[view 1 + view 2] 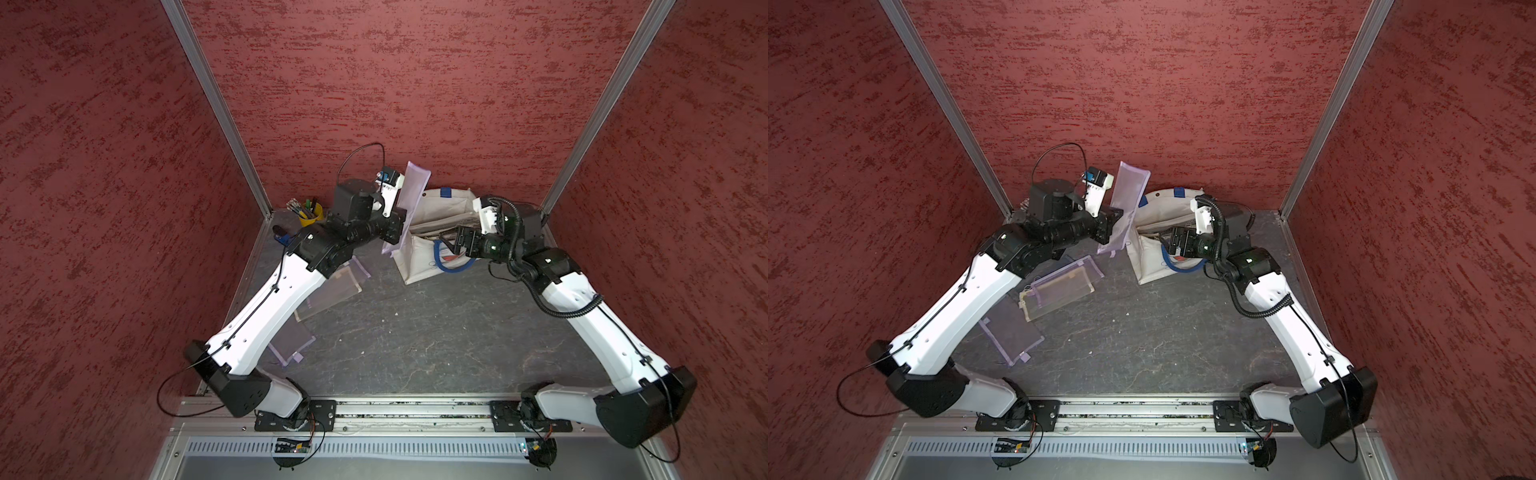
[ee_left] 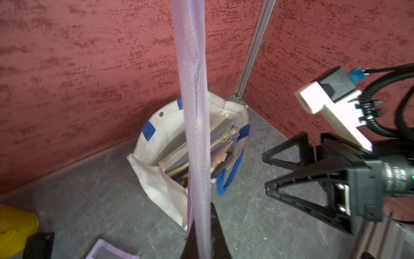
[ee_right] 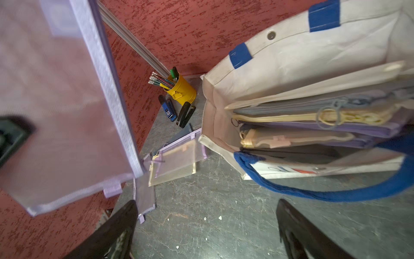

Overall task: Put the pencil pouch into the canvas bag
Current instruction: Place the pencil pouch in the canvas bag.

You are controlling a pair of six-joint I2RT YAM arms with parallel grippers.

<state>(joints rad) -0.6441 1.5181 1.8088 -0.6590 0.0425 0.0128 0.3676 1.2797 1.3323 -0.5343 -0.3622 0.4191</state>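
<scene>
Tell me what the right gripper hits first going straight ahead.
Probably the canvas bag's near corner, ahead of the open right gripper; if it clears that, the mesh pouches on the table. Depth is unclear.

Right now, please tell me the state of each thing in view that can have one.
left pincer: shut on the pencil pouch.
pencil pouch: held up in the air, outside the bag.
right pincer: open, empty.
canvas bag: standing, mouth open, flat pouches inside.
pen cup: upright, with pencils.
pouches on the table: lying flat.
</scene>
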